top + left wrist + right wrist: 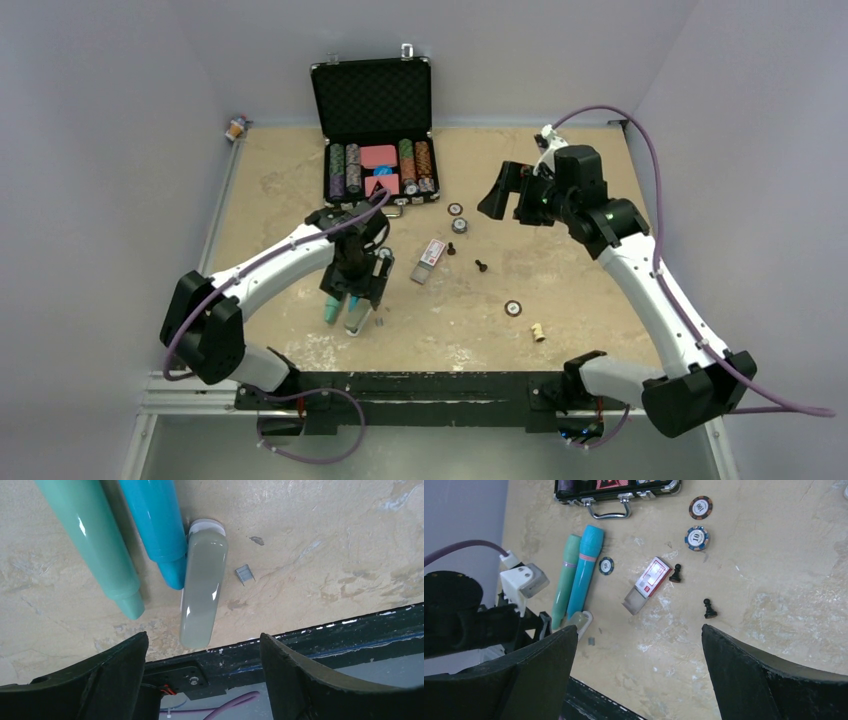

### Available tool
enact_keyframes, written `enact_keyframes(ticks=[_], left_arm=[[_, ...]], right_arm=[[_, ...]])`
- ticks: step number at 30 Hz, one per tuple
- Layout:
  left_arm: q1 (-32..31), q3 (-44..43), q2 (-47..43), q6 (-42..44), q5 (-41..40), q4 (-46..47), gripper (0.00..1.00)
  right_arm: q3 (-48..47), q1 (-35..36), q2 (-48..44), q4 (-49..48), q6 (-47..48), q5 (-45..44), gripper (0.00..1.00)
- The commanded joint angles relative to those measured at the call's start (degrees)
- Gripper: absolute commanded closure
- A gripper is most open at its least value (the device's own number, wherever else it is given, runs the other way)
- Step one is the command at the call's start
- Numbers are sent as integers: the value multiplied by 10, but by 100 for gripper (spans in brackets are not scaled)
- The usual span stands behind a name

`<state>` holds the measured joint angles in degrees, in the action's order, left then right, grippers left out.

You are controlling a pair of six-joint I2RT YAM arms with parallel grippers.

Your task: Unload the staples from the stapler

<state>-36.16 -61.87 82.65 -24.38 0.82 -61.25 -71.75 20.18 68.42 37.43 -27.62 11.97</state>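
Looking down from the left wrist, the left gripper (202, 644) hangs with its two black fingers (107, 680) spread wide and nothing between them, over the near edge of the table (325, 545). Beyond the fingers lies the stapler (202, 587), a pale grey rounded bar set lengthwise toward the camera, its far end against the body of a blue marker (155, 525). A green marker (90, 545) lies along the blue one's other side. The staples (244, 574), a tiny grey strip, rest on the bare table just beside the stapler and apart from it, on the side away from the markers. From the right wrist, the right gripper (639, 630) is likewise spread and holds nothing, high above the table. Under it a card box (648, 584) lies near two black pawns (709, 609). Two poker chips (696, 538) sit by the handle of a black case (616, 490), and a third chip lies beside the blue marker. At the lower left of that view the stapler and the staples show close together next to the left arm. From the top view, the left gripper hovers over the markers and stapler at the near left, while the right gripper is raised at the far right, well apart from them. The case stands open at the far edge, and the staples show as a tiny grey speck beside the stapler.
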Motion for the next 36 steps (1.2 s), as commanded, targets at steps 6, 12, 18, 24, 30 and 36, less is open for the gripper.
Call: enact_keyframes(ticks=[6, 12, 18, 24, 30, 36], left_arm=[[-6, 35, 51, -120, 22, 26, 20], [-5, 55, 75, -153, 29, 46, 35], [-5, 32, 90, -154, 54, 42, 59], [-5, -8, 96, -160, 62, 32, 71], [-5, -12, 92, -157, 41, 16, 55], [-5, -1, 77, -148, 21, 7, 31]], right_arm=[[14, -1, -53, 8, -16, 41, 1], [4, -1, -55, 32, 9, 41, 1], [15, -1, -59, 34, 19, 40, 1], [16, -1, -56, 33, 22, 45, 1], [18, -1, -58, 34, 26, 45, 1], [27, -1, -68, 32, 18, 45, 1]])
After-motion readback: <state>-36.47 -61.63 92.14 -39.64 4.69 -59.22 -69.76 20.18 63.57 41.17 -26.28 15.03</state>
